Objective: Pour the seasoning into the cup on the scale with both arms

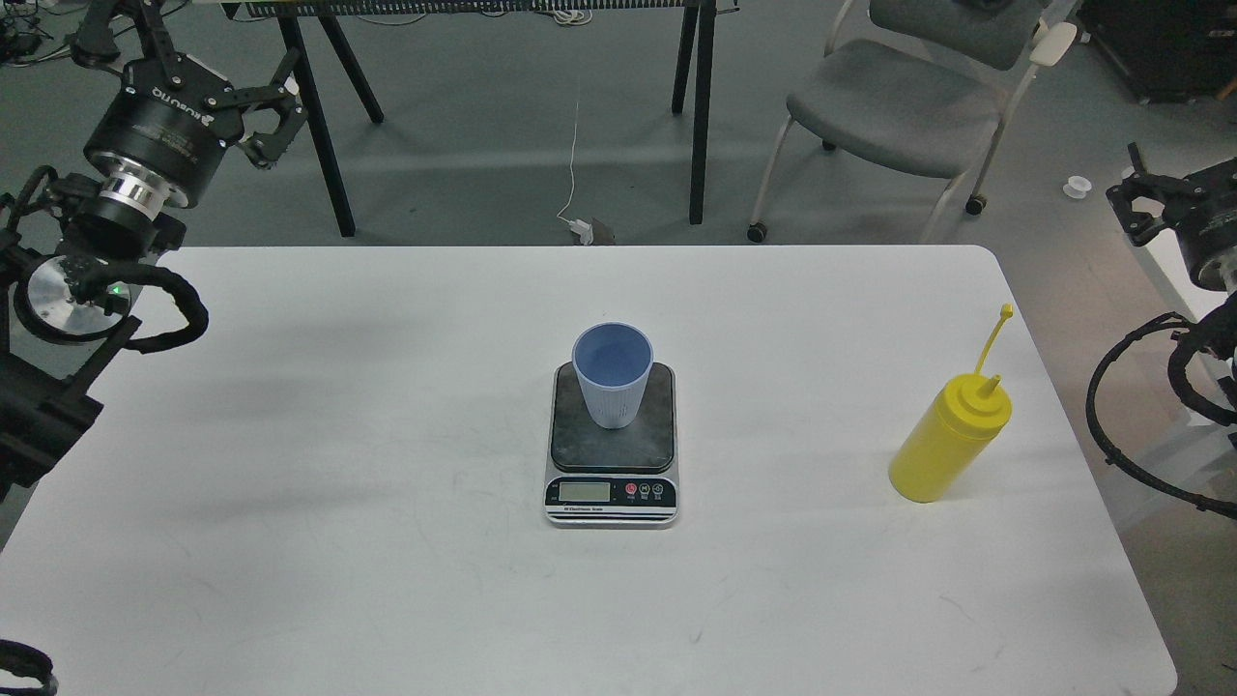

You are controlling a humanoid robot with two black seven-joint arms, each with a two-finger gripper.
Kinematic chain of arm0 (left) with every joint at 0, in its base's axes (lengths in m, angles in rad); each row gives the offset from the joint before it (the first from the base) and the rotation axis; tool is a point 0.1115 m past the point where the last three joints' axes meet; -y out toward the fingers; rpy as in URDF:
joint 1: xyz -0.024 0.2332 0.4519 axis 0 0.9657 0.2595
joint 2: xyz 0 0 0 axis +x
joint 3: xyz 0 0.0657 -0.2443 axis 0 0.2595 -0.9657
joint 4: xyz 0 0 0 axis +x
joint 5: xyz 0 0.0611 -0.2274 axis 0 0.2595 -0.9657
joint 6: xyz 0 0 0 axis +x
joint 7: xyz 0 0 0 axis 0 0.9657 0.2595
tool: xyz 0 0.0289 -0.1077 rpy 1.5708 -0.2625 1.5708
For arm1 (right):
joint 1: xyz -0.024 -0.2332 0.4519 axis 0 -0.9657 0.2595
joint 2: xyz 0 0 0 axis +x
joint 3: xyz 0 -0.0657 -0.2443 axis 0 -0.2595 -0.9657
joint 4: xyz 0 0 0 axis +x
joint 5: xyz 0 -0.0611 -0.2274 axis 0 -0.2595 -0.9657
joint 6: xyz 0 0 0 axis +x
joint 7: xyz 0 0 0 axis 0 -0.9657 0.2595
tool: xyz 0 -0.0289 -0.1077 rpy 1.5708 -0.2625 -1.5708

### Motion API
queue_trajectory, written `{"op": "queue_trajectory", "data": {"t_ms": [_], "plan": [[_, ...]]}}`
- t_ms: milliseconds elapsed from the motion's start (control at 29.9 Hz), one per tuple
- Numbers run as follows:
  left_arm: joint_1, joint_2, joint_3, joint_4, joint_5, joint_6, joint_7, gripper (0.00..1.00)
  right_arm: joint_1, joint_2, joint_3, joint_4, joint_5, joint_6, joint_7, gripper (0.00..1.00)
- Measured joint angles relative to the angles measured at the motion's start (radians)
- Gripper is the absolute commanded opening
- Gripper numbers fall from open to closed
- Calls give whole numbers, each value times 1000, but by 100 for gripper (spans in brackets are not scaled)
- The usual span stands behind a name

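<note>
Bench (290,580) is taking up most of the head view, white top with faint scuffs and a rounded far-right corner. Digital kitchen scale (612,447) is sitting near the middle of the bench, LCD display and round buttons facing the near edge, dark grey platform behind them. Light-blue ribbed cup (612,375) is standing upright on the platform, toward its far half, mouth open to the camera, nothing visible inside. Yellow squeeze bottle (949,440) is standing upright on the bench well to the right of the scale, near the right edge, cone nozzle uncapped and the thin cap strap sticking up and to the right. Bottle and cup are well apart, nothing touching either.

Left arm is coming in from the left edge with cable loops hanging over the bench's left side. Left gripper (246,121) is hovering beyond the far-left corner of the bench, fingers spread apart, holding nothing. Right gripper (1145,198) is showing only partly at the right edge, off the bench, well apart from the bottle; dark and cut off, so cannot tell whether its fingers are spread or closed. A black cable loop is hanging below it beside the bench's right edge.

Farther back on the grey floor: black table legs (698,116), a white cable (573,164) hanging down to a plug, and a grey chair (894,111) on castors.
</note>
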Motion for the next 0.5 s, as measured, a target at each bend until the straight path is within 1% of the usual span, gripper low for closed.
{"op": "queue_trajectory", "data": {"t_ms": [501], "plan": [[22, -24, 0, 7, 1, 1, -1, 99, 4, 0, -2, -6, 0, 0, 1, 100]]}}
